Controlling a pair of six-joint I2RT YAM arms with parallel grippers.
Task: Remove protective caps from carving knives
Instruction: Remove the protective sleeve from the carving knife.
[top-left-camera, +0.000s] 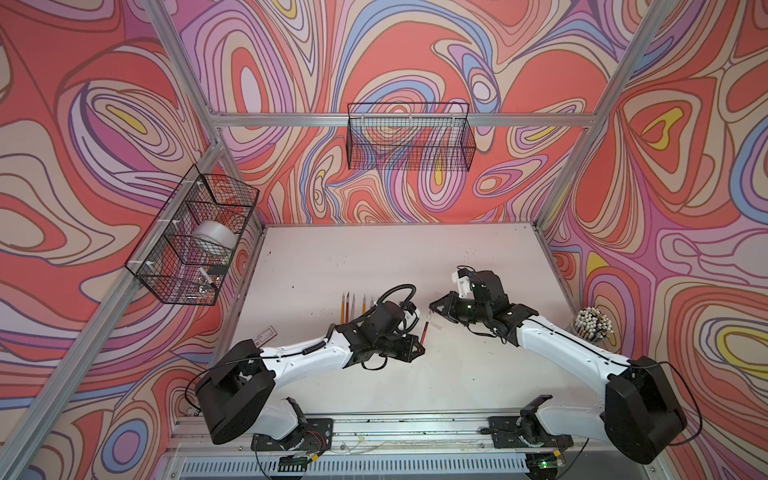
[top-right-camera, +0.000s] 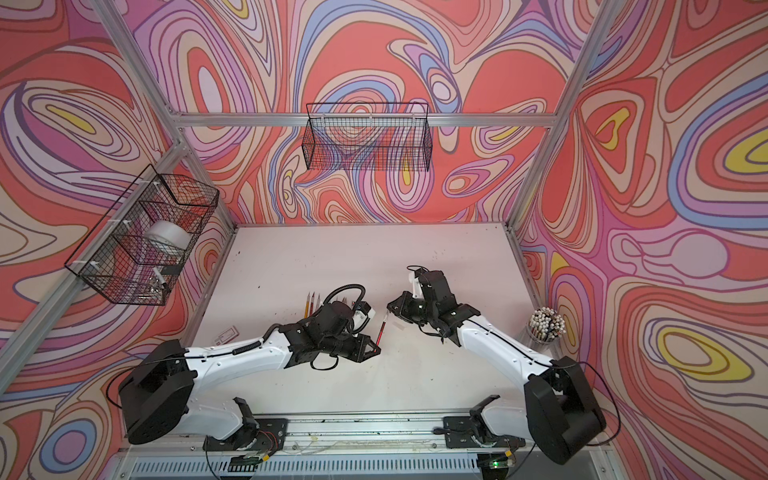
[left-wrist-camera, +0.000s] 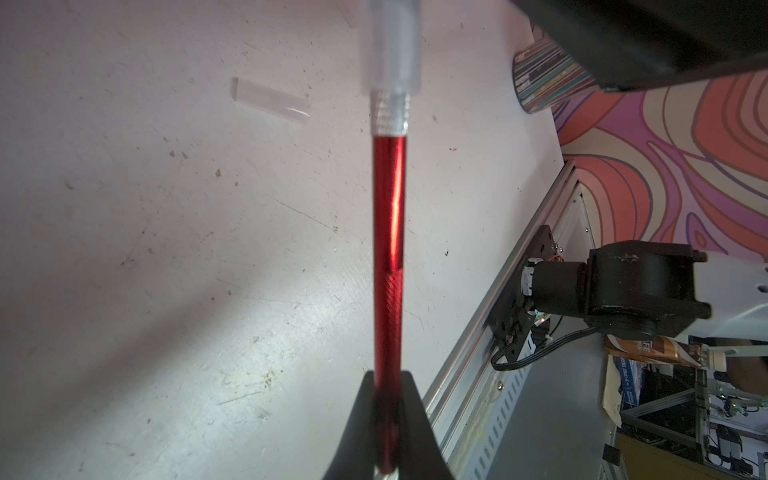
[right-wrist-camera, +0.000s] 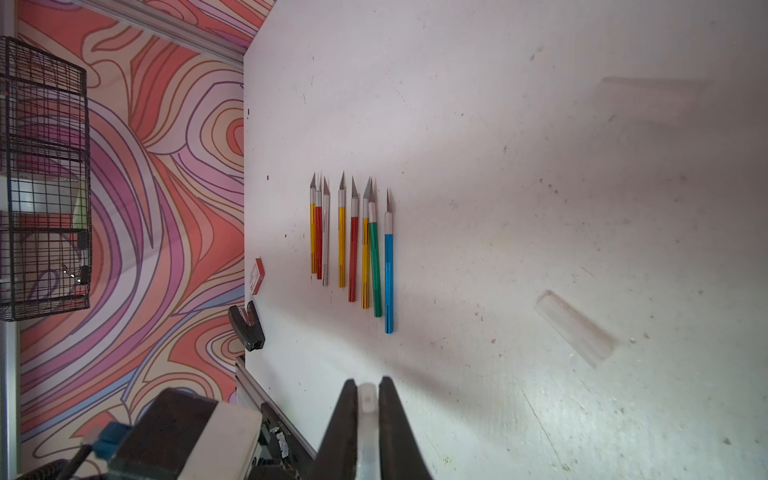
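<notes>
Gripping hard, the left pincer (top-left-camera: 420, 347) has its jaws clamped on the tail end of a slim carving knife with a metallic red handle (left-wrist-camera: 388, 249). The knife is raised off the white, scuffed tabletop (top-left-camera: 374, 257) and reaches straight out from this pincer toward the other one. And there's the right pincer (right-wrist-camera: 368, 400), closed tight! Its two dark fingers (right-wrist-camera: 345, 419) pinch a translucent whitish plastic cap (left-wrist-camera: 392, 50). In the left wrist view that cap sits over the blade end and overlaps the knife's silver knurled collar. So cap and knife are bridged between the two pincers, one at each end.

Down on the tabletop, just below and beside the meeting pincers, a second translucent plastic sleeve (right-wrist-camera: 573, 328) lies flat on its own.

Behind the left pincer, on the side away from the right one, a row of eight bare-bladed knives (right-wrist-camera: 353, 241) lies side by side. Their handles are gold, red, silver, gold, red, gold, green and blue, and all the points face the same way.
</notes>
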